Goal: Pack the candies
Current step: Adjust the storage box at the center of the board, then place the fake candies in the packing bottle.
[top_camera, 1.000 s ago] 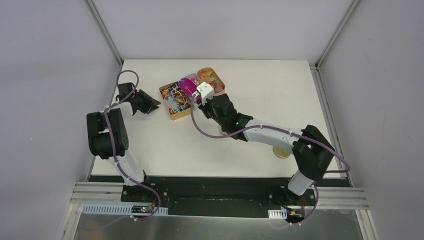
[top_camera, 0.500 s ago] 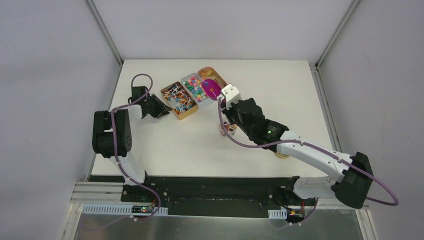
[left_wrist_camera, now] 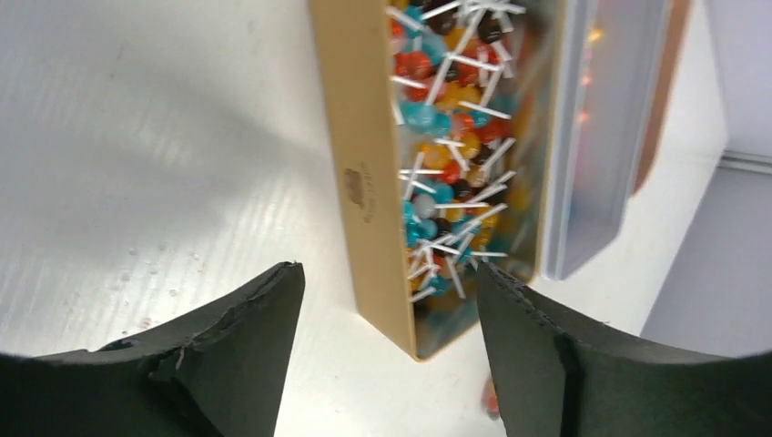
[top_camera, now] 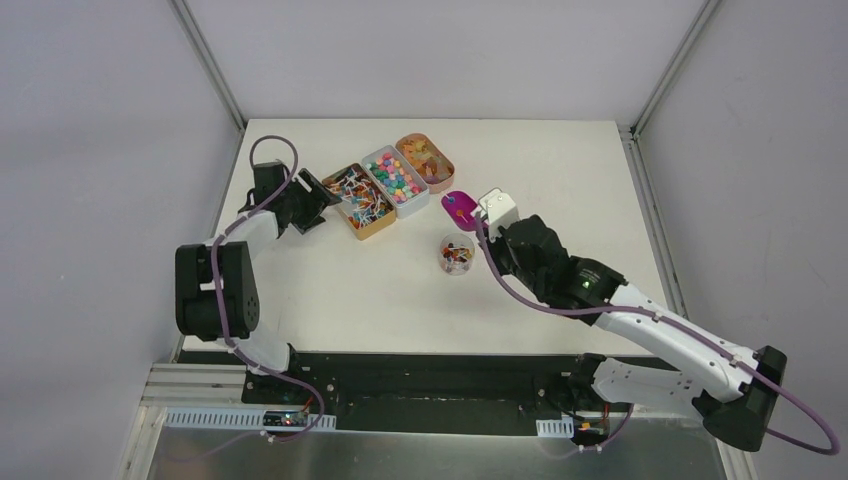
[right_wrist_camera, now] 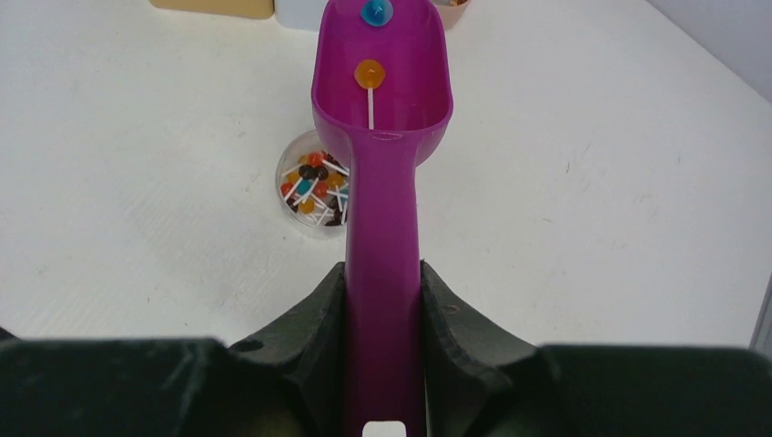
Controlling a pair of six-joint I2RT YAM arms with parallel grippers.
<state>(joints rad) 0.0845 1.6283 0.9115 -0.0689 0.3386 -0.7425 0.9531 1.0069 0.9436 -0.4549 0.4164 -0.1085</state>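
Observation:
The candies are tiny lollipops with white sticks in red, blue, orange and brown. A heap of them fills a gold tin (top_camera: 360, 200) (left_wrist_camera: 373, 182). My left gripper (top_camera: 321, 203) (left_wrist_camera: 387, 314) is open at the tin's near corner, with its fingers on either side and apart from it. My right gripper (top_camera: 489, 222) (right_wrist_camera: 383, 296) is shut on the handle of a purple scoop (top_camera: 459, 207) (right_wrist_camera: 382, 100). An orange candy (right_wrist_camera: 370, 75) and a blue one (right_wrist_camera: 374, 12) lie in the scoop. The scoop hangs just beyond a small clear cup (top_camera: 456, 253) (right_wrist_camera: 312, 182) holding several candies.
A silver tin (top_camera: 394, 181) (left_wrist_camera: 592, 137) of small coloured sweets stands against the gold tin. A copper oval tin (top_camera: 425, 160) stands next to that one. All three are at the table's back middle. The right arm stretches across the right half of the table.
The right arm carried the scoop from over the tins rightward and nearer, to beside the cup. The left gripper moved up to the tin's corner and opened.

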